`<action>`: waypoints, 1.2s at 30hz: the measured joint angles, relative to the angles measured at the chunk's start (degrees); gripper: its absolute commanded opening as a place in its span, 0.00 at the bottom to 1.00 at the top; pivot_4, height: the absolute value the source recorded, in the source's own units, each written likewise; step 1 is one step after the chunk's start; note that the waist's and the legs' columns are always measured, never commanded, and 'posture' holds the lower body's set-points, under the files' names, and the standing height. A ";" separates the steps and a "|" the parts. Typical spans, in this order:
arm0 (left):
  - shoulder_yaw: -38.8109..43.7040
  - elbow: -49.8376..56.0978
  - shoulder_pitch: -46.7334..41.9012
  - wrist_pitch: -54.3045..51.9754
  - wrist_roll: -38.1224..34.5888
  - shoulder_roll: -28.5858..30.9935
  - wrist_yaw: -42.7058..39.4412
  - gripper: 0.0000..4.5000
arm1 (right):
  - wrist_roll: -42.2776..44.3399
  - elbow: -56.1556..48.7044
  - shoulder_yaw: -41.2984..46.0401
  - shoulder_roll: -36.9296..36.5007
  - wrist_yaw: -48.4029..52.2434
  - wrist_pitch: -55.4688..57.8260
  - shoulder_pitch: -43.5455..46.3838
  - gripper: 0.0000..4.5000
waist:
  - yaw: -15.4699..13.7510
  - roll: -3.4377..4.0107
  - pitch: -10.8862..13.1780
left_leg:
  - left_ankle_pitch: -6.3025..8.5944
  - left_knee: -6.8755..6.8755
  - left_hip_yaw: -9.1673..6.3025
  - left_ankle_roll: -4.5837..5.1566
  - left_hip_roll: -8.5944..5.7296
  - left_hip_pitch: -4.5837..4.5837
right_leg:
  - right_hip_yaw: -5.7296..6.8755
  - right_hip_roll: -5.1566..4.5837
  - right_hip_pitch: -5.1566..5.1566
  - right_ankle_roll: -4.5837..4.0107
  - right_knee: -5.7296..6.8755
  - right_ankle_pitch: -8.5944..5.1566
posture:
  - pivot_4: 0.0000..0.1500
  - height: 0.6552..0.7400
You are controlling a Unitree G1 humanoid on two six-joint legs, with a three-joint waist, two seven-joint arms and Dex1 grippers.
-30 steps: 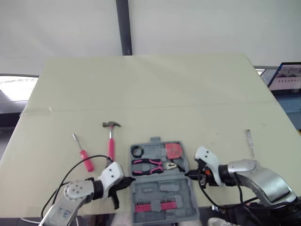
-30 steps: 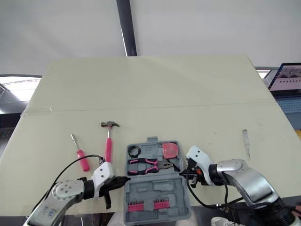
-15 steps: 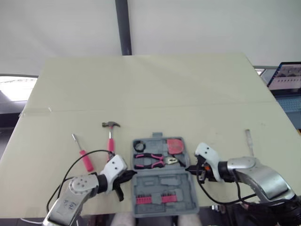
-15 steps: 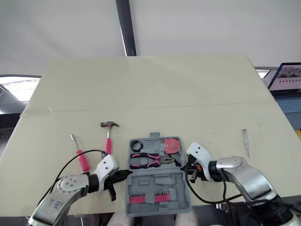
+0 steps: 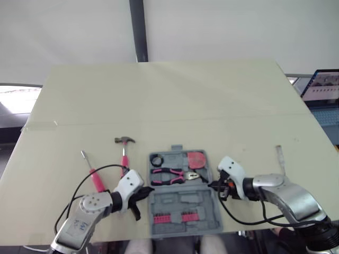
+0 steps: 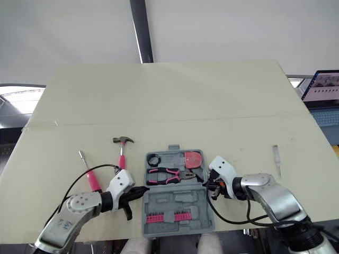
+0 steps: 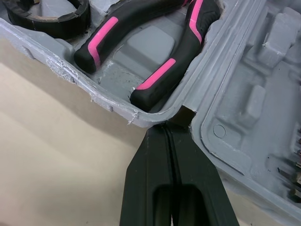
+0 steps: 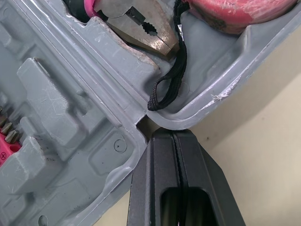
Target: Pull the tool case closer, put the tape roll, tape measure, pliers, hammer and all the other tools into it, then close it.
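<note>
- The tool case (image 5: 180, 202) lies open and flat at the near edge of the tabletop (image 5: 159, 100), between my two arms, with its two halves one behind the other.
- In the far half I see the black tape roll (image 5: 157, 159) on the left, the pink tape measure (image 5: 197, 159) on the right, and the pink-and-black pliers (image 5: 172, 175) lying across just in front of them.
- The near half holds a row of pink bits (image 5: 172, 217). The rest of its moulded recesses are bare grey plastic.
- My left gripper (image 7: 170, 129) has its fingers pressed together, with the tips against the notch where the two halves meet on the case's left side.
- My right gripper (image 8: 174, 134) is likewise closed on nothing, with its tips at the matching notch on the case's right side. The tape measure's black strap (image 8: 167, 80) hangs just beyond it.
- The hammer (image 5: 124, 151) lies on the tabletop just left of the case, head pointing away from me.
- The pink-handled screwdriver (image 5: 94, 174) lies further left, near the hammer and apart from it.
- A slim pale tool (image 5: 279, 157) lies well to the right of the case. I cannot tell what it is.
</note>
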State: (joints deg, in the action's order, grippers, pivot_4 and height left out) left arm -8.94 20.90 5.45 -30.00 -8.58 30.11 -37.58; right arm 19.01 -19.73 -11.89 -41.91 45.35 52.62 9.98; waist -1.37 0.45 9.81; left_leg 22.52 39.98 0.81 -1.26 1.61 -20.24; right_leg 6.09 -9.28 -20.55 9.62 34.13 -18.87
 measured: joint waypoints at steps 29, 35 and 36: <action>1.09 -5.20 -4.48 1.65 0.16 -2.29 1.79 0.01 | -2.56 2.98 -0.07 3.44 -2.43 0.03 3.48 0.00 | 0.13 0.00 0.00 | -0.01 0.01 0.01 -0.01 0.00 0.01 | 0.01 0.00 -0.02 0.00 0.06 0.00 | 1.00 0.95; 1.16 -5.95 -4.99 2.23 0.23 -2.34 1.85 0.01 | -3.37 3.33 -0.13 4.15 -2.53 0.18 4.07 0.00 | 0.13 0.00 0.00 | -0.01 0.02 0.01 -0.01 0.00 0.01 | 0.01 0.00 -0.02 0.00 0.06 0.00 | 1.00 0.95; 1.16 -5.98 -4.99 2.30 0.25 -2.35 1.86 0.01 | -3.44 3.34 -0.12 4.23 -2.59 0.19 4.10 0.00 | 0.13 0.00 0.00 | -0.01 0.02 0.01 -0.01 0.00 0.01 | 0.01 0.00 -0.02 0.00 0.06 0.00 | 1.00 0.95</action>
State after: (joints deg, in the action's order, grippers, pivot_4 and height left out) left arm -7.79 14.92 0.46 -27.70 -8.33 27.76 -35.72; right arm 15.57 -16.39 -12.02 -37.68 42.76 52.81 14.09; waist -1.24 0.45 9.81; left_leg 22.51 40.00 0.82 -1.27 1.61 -20.23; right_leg 6.09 -9.28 -20.57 9.62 34.19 -18.88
